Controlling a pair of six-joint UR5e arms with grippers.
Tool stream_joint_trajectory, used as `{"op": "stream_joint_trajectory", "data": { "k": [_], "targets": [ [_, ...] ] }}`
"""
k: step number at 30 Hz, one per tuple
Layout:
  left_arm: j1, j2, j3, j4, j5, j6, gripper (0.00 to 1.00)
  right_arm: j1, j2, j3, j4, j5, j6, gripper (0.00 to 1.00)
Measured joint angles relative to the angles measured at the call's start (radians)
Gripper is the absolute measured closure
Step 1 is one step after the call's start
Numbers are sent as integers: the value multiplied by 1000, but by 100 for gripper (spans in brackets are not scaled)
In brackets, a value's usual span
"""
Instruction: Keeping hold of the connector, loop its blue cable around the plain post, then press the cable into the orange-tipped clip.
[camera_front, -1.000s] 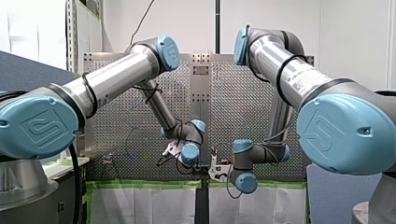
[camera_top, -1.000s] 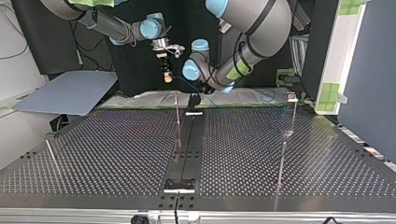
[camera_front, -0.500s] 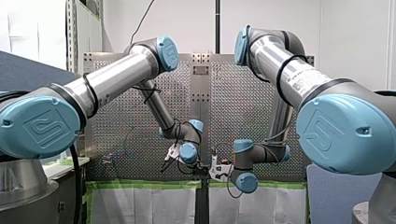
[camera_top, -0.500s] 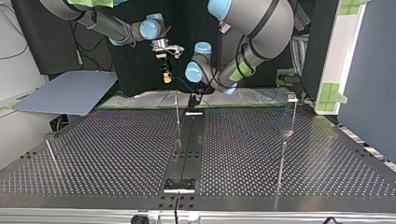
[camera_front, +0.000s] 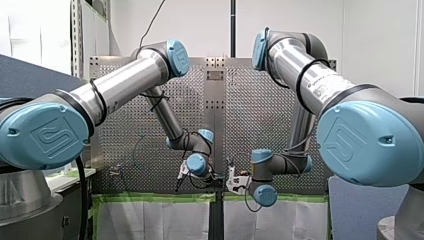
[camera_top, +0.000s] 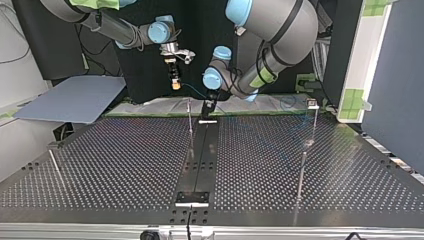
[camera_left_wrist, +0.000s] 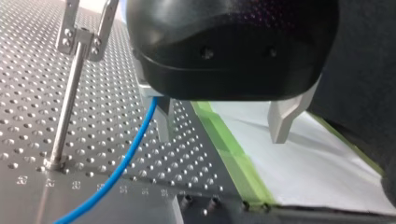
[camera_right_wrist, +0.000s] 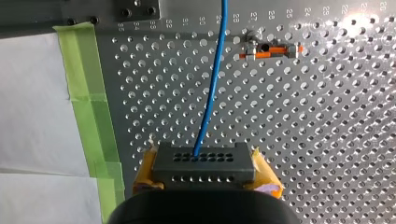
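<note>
- A dark perforated table (camera_top: 125, 165) fills the top view, with a smooth strip (camera_top: 200, 160) down its middle. Green tape (camera_right_wrist: 88, 107) and a white sheet (camera_right_wrist: 32, 116) lie along its far edge, below the arms.
- A thin post (camera_top: 190, 122) stands just beside the strip, near the tape. A headed post (camera_top: 314, 117) and a bare post (camera_top: 301, 172) stand at the top view's right, and a rod (camera_top: 54, 165) at its left.
- My right gripper (camera_right_wrist: 204, 170) is clamped on the connector (camera_right_wrist: 203, 156), a dark block with rows of holes. The yellow pads (camera_right_wrist: 145, 173) press on both of its ends.
- In the top view this gripper hangs raised above the tape, to the left of the strip.
- The blue cable (camera_right_wrist: 212, 84) leaves the connector's face and runs straight ahead over the table.
- The cable passes near the orange-tipped clip (camera_right_wrist: 271, 50) but stays apart from it.
- My left gripper (camera_left_wrist: 224, 137) has a black body. Its metal fingers (camera_left_wrist: 282, 123) are spread wide and grip nothing.
- It sits low at the table's edge, over the tape and sheet. In the top view that is the far end of the strip.
- In the left wrist view the cable comes out from under the gripper body, just beside one finger. Whether it touches that finger I cannot tell.
- A forked post (camera_left_wrist: 67, 102) stands ahead of this gripper. The cable runs past near its foot and is not wrapped around it.
</note>
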Motion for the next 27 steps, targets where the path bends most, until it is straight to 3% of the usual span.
{"op": "stream_joint_trajectory", "data": {
  "k": [10,14,19,27],
  "targets": [
    [71,30,-85,82,103,-97,0,5,1,-4,5,1,-25,100],
    [82,51,-113,126,122,-119,0,6,1,-4,9,1,-29,100],
    [76,69,-119,164,121,-116,0,7,1,-4,9,1,-31,100],
    [58,74,-120,182,66,-109,0,8,1,-4,10,0,-33,100]
  ]
}}
